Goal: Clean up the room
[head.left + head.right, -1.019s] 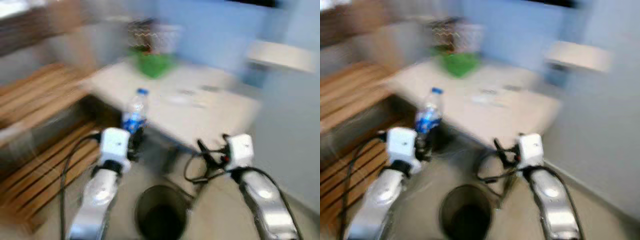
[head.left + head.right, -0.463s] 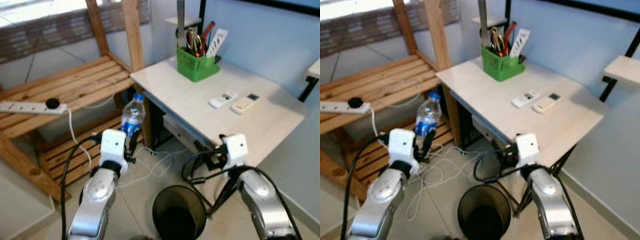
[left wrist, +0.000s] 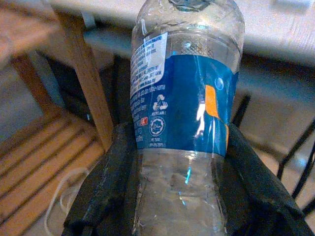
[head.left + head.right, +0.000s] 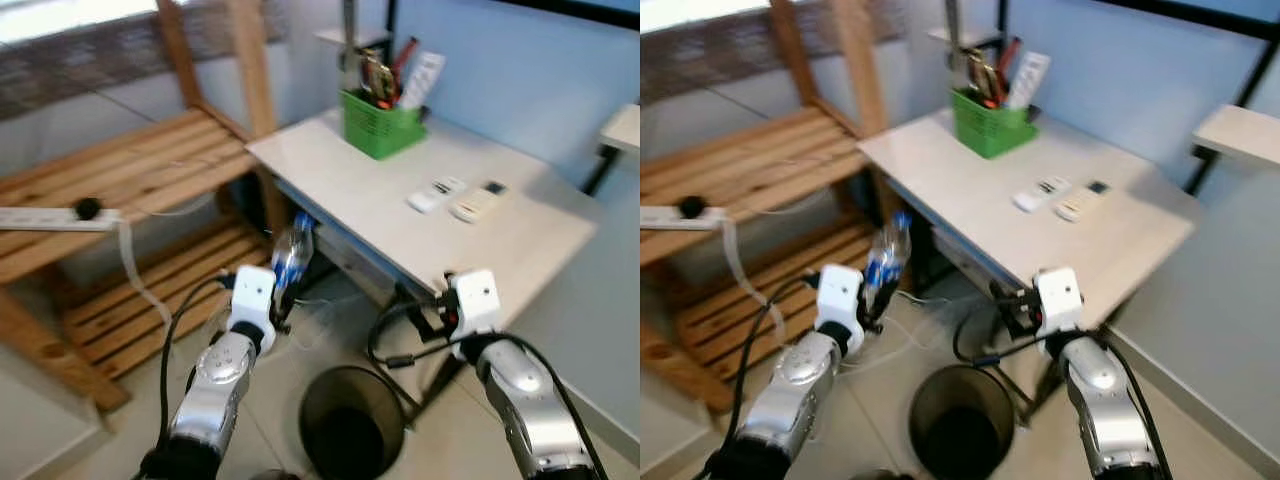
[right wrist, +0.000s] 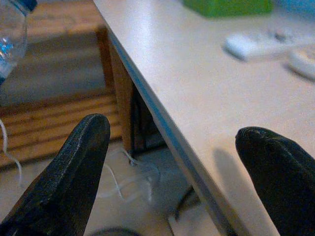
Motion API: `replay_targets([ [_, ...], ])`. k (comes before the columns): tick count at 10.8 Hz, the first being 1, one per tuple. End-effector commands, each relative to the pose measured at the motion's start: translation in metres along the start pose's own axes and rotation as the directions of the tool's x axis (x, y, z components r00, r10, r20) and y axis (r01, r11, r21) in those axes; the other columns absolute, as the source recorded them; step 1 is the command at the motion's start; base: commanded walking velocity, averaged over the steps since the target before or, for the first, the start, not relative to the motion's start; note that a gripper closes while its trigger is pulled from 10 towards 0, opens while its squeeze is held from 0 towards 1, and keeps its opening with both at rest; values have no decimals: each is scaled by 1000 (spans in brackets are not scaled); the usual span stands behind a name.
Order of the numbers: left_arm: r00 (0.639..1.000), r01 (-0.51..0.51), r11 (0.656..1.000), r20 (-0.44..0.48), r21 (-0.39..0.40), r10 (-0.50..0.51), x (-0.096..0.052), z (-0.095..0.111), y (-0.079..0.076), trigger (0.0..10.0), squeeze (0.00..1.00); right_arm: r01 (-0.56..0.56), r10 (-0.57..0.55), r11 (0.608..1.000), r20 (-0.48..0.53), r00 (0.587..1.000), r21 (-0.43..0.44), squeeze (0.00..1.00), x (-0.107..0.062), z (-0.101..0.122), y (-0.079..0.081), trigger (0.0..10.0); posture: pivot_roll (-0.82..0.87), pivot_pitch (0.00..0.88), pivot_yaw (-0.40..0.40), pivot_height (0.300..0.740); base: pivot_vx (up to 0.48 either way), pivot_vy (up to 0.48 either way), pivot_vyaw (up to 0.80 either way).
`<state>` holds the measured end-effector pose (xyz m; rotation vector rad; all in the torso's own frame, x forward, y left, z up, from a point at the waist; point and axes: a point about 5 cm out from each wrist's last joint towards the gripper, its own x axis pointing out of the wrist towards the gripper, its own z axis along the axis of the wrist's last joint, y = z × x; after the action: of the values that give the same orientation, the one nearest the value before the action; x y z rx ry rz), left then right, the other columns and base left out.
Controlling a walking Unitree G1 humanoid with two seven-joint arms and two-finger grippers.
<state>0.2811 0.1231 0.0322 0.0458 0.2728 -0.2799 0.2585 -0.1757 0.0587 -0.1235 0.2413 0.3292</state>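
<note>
My left gripper (image 3: 174,206) pinches a clear water bottle (image 3: 184,115) with a blue label, both fingers (image 3: 106,179) pressed to its sides, bottle tipped toward the white table (image 4: 400,200). Right gripper (image 5: 172,172) spread wide, nothing held, at the table's edge. Below and between both: dark trash bin (image 4: 352,425); beyond, two remotes (image 4: 460,198), green caddy (image 4: 378,120).

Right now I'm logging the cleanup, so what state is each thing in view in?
Water bottle: clamped in the left claw, tilted, held above the floor.
Right claw: open, holding nothing, by the table edge.
Trash bin: open-topped, upright on the floor between the arms.
Green organizer: upright on the table, stocked.
Two remotes: lying flat on the table.
Power strip: lying on the wooden shelf.
</note>
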Motion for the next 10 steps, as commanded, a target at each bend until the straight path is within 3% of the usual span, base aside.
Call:
replay_targets([
  [1, 999, -48, 999, -10, 12, 48, 6, -2, 13, 10000, 0, -27, 27, 1000, -49, 998, 0, 0, -6, -9, 1, 10000, -182, 85, 49, 740, 0, 0, 0],
  [4, 996, -10, 999, -85, 35, 13, 16, -16, 6, 10000, 0, -59, 59, 998, -83, 995, 5, 0, -28, -17, 3, 10000, -217, 153, 51, 740, 0, 0, 0],
  [6, 991, 2, 1000, -133, 29, 2, 16, -26, 10, 10000, 0, -88, 84, 995, -108, 991, -35, 0, -43, -19, 6, 10000, -251, 196, 53, 740, 0, 0, 0],
  [10, 987, 6, 1000, -161, 17, -3, 17, -34, -3, 10000, 0, -164, 165, 986, -122, 979, 19, 0, -80, -19, 12, 10000, -271, 213, 31, 740, 0, 0, 0],
])
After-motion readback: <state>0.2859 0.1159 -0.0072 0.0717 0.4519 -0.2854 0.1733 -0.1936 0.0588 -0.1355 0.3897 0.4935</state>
